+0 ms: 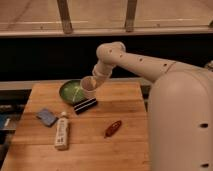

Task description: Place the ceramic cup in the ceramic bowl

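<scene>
Gripper (95, 80) was closed on the ceramic cup (88, 88), holding it clear of the tabletop. We could not make out the individual fingers behind the cup. We saw the off-white cup tilted, its open mouth turned toward the camera and to the left. It sat at the right rim of the ceramic bowl (68, 93), overlapping that rim in the view. We could not tell whether the two were touching.

The dark green bowl with its streaked lighter inside stood upright near the back edge of the wooden table (125, 102), left of centre. Just in front of the cup and bowl, a dark flat rectangular object (85, 105) lay on the wood at a slight angle.

Further out we noted a blue sponge (47, 116) toward the left edge. A white bottle (61, 131) lay on its side just right of the sponge, cap end pointing away from the camera. A small reddish-brown oblong item (113, 128) lay near the middle of the table, well apart from the bottle.

The white arm (135, 62) came in from the right, bent at an elbow above the table and dropped to the cup. The robot's body (182, 120) filled the right side.
</scene>
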You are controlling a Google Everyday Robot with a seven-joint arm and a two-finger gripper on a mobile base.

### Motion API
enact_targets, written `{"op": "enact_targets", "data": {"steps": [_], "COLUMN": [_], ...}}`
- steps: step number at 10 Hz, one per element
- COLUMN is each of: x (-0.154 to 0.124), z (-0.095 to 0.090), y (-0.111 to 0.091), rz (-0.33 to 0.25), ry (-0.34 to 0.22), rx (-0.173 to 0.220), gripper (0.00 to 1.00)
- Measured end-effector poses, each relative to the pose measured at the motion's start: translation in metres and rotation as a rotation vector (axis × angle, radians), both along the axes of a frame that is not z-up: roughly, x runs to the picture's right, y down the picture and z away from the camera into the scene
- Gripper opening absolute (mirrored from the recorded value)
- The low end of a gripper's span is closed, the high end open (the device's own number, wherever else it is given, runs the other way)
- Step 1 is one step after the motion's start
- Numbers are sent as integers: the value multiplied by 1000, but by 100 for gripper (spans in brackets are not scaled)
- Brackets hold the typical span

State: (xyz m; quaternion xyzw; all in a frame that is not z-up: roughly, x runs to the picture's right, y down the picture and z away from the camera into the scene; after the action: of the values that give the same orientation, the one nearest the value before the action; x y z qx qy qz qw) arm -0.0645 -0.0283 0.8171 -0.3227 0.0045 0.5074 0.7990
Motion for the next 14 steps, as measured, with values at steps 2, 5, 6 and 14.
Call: {"op": "enact_targets", "data": {"steps": [2,5,6,14], "x": [-24,-56,-60,-84], "z": [9,25,29,86], "y": [-15,-27,-27,-9], "rz": [-39,-103,-114,-168], "ry": [-26,-65,-74,-172], "rx": [7,4,1,-84], "gripper": [0,0,0,0]}}
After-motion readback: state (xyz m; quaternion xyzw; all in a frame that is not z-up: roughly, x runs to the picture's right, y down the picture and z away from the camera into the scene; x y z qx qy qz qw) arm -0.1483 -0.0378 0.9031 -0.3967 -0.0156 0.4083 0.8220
